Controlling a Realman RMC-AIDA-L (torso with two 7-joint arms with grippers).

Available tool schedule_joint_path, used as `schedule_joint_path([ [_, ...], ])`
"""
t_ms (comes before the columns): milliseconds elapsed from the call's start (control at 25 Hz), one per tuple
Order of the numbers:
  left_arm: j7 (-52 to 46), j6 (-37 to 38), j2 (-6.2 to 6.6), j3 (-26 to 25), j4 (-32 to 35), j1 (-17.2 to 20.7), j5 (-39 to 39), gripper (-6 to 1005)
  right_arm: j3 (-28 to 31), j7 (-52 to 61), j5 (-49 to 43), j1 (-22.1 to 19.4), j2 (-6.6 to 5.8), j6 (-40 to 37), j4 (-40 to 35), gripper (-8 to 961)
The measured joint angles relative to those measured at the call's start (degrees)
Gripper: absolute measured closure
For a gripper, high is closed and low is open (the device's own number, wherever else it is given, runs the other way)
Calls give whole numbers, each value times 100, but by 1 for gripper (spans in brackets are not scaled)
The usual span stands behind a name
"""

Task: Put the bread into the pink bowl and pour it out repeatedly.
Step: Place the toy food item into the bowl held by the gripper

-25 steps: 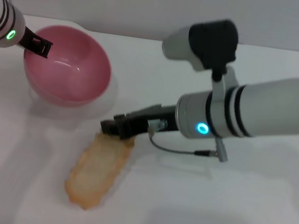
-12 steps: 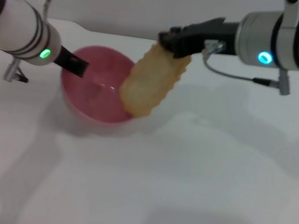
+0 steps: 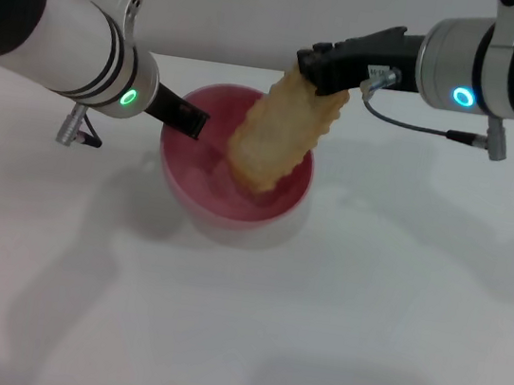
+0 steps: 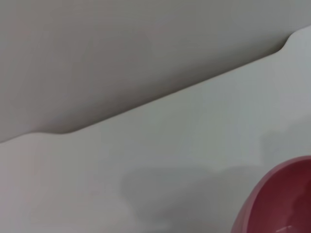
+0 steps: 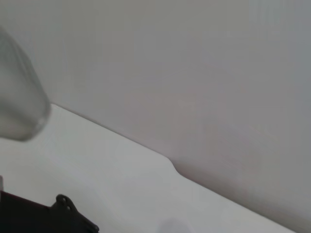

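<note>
The toy baguette (image 3: 278, 136) is held by its upper end in the closed right gripper (image 3: 320, 69), hanging steeply with its lower end inside the pink bowl (image 3: 238, 166). The bowl's left rim is gripped by the left gripper (image 3: 188, 121).

Pink bowl (image 3: 232, 203): smooth plastic, showing a glossy sheen. Bread (image 3: 277, 138): matt golden-tan surface, looking ridged along one edge. Table (image 3: 334, 328): smooth white, appearing matt. Arm casings: glossy white shells carrying black bands.
</note>
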Motion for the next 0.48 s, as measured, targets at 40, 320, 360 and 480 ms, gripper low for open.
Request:
schedule_joint_path([
  [40,0,11,0,0,10,0,-4,955,-11,0,20,0,3,-47,68,816],
  [320,-9,93,1,0,22,-7,-109,955,-115,-42,120,2,7,-200,350,820],
  [360,-8,102,1,0,22,-7,-142,955,-143,-49,122,-4,7,-216,348,820],
  [480,7,130,2,0,22,-6,-236,955,-254,-60,123,-19,8,-238,283,773],
])
